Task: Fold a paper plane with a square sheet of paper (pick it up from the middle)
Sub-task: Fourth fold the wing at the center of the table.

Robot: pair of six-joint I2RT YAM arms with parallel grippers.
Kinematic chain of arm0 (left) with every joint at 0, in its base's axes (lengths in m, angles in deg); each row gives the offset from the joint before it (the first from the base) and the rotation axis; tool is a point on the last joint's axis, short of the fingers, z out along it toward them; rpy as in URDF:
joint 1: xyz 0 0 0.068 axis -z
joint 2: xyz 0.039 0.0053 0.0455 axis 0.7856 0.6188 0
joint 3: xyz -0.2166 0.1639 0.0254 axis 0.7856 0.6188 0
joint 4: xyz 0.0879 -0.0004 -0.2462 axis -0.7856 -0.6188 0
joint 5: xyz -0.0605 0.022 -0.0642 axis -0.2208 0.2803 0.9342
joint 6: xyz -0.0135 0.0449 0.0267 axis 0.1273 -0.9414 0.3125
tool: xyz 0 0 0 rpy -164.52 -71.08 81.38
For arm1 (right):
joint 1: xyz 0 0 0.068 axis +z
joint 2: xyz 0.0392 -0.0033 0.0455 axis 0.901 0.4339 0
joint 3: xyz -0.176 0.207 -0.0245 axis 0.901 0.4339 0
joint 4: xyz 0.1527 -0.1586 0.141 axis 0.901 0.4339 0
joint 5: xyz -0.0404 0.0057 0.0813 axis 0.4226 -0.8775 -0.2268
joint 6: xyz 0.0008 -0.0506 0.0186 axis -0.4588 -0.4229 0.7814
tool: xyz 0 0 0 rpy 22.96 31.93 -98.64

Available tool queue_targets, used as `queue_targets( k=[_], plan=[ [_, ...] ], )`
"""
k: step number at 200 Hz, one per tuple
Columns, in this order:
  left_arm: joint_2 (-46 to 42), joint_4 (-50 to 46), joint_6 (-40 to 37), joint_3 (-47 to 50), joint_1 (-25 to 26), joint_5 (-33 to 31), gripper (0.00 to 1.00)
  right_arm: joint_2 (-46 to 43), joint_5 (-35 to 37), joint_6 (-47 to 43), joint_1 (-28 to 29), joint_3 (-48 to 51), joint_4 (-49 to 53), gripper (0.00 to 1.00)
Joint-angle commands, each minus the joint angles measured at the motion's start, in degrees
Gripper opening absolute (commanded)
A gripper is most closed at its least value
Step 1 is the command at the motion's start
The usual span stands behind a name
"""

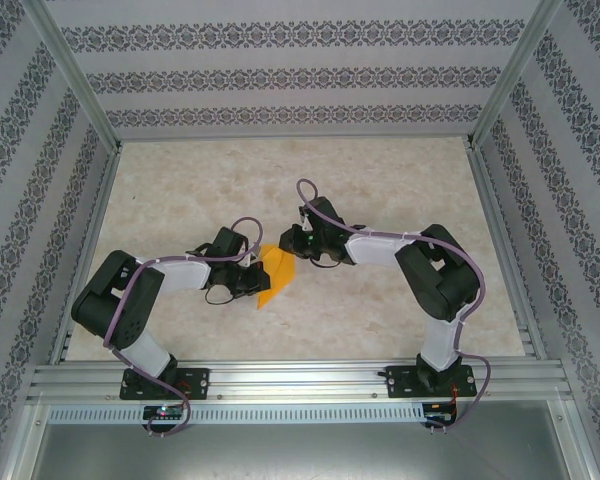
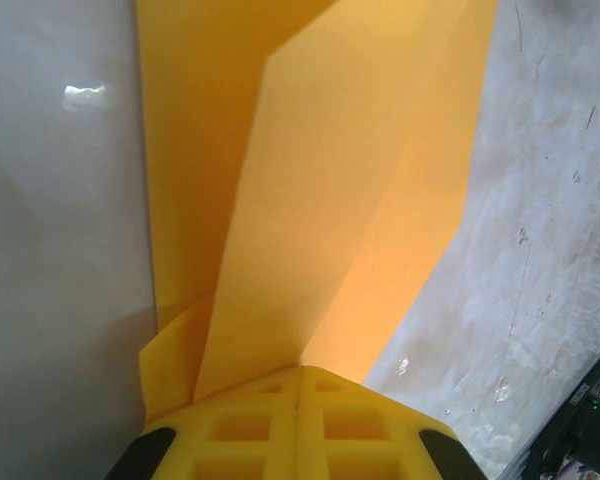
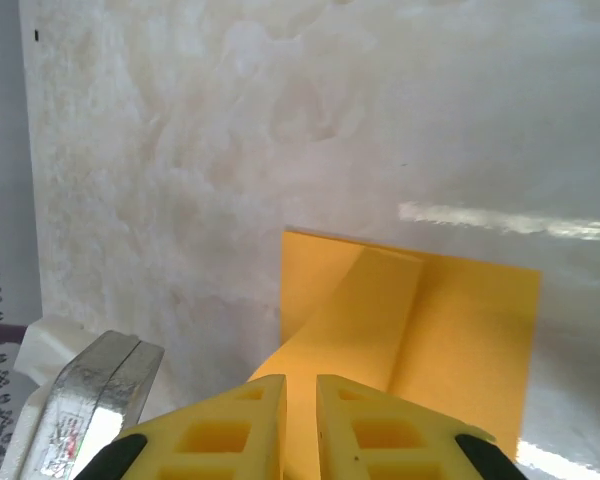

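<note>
Midway across the worktop [image 1: 380,190], between my two arms, lies the sheet of paper [image 1: 277,272], already creased into a narrow orange-yellow shape and not yet a finished plane. My left hand [image 2: 298,375] is pressed together on one end of it. The folded layers rise straight out from between my fingers and fan away over the pale surface, one flap standing up along a long crease. I judge that I hold it this tightly so the layers cannot slide while the other end is worked.

My right hand [image 3: 300,385] meets the paper from the opposite side, fingers drawn nearly together with a slim slit between them. A raised fold runs toward that slit, but I cannot tell whether it is truly pinched or only straddled. The rest of that end lies flat on the worktop. With only the left hand's end anchored the crease line stays in place, though paper this thin could buckle or tear if my hands pull apart.
</note>
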Motion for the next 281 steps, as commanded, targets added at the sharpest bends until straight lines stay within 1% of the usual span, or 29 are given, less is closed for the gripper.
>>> queue_targets(
  k=[1, 40, 61, 91, 127, 156, 187, 208, 229, 245, 281],
  plan=[
    [3.05, -7.41, -2.53, 3.03, 0.36, -8.30, 0.02, 1.45, -0.82, -1.16, 2.77, -0.05, -1.82, 0.16],
    [3.40, -7.32, -2.73, 2.88, 0.35, -8.06, 0.02, 5.66, -2.16, 0.50, 4.91, -0.98, -4.40, 0.15],
    [3.41, -7.39, -2.98, 3.14, 0.35, -8.19, 0.02, 7.95, -0.37, 0.28, 4.59, -2.10, -1.72, 0.15],
    [3.76, -8.19, -3.59, 4.17, 0.36, -9.17, 0.02, 9.41, 2.20, 1.05, 2.42, -2.90, -0.07, 0.15],
    [4.12, -7.20, -3.93, 6.26, 0.35, -9.10, 0.02, 10.50, 5.62, -0.90, 0.02, -6.90, 5.60, 0.15],
    [4.71, -6.45, -4.17, 6.78, 0.40, -8.67, 0.02, 12.23, 5.67, -1.55, -2.76, -8.81, 6.54, 0.16],
    [4.68, -6.34, -4.39, 6.76, 0.37, -8.29, 0.02, 13.96, 7.96, -3.73, -4.50, -13.33, 12.94, 0.17],
    [4.86, -6.18, -4.56, 6.73, 0.35, -7.92, 0.02, 15.09, 8.41, -4.81, -5.49, -15.95, 15.10, 0.17],
    [4.55, -5.92, -4.66, 6.81, 0.36, -7.52, 0.02, 15.13, 7.47, -5.65, -6.20, -17.85, 15.69, 0.18],
    [4.16, -5.74, -4.85, 6.47, 0.35, -6.81, 0.02, 13.57, 6.50, -7.02, -6.34, -19.27, 16.09, 0.19],
    [2.57, -6.35, -5.26, 5.60, 0.40, -6.16, 0.02, 8.37, 8.78, -10.25, -7.32, -22.03, 22.24, 0.23]
  ],
)
